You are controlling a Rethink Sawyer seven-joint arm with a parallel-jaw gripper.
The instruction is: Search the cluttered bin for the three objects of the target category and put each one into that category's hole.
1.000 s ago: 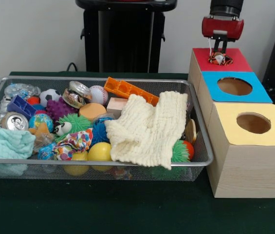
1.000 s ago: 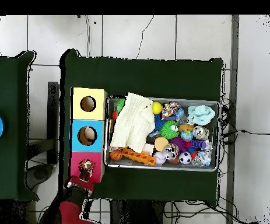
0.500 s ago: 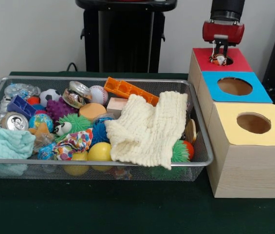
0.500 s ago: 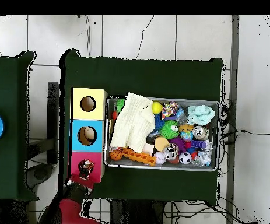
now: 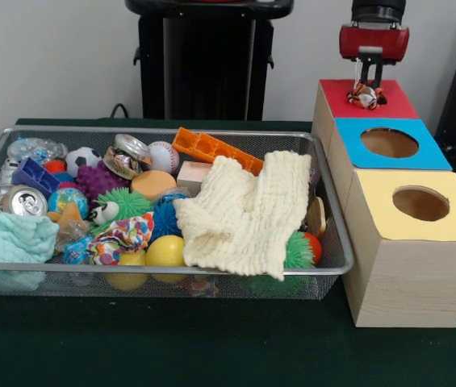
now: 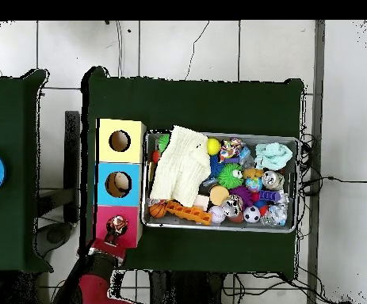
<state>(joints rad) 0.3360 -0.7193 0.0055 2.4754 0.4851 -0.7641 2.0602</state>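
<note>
Gripper (image 5: 368, 84) hangs over the red box (image 5: 389, 103), at the far end of the row of three boxes. A small orange-and-white striped toy (image 5: 365, 97) sits at the gripper's tips, right at the red box's hole. Whether the gripper has hold of the toy or has let go cannot be told from either view; the tips are too small and merge with the toy. The overhead view shows the toy (image 6: 116, 227) in the mouth of the hole, not dropped through.

Key relation: the toy lies straight below the gripper, on the hole's axis. Judgement: if it is still held, a release here should drop it in; if it jams on the rim, a nudge downward is called for.

Next to the red box stand the blue box (image 5: 389, 143) and the yellow box (image 5: 419, 205), both holes unoccupied.

The wire bin (image 5: 328, 266) sits beside the boxes on the desk (image 5: 211, 347), well apart from the gripper. It is full of clutter: a cream cloth (image 5: 244, 214), balls, a can (image 5: 23, 201), an orange block (image 5: 211, 149).

Any further target objects must be sought there.
</note>
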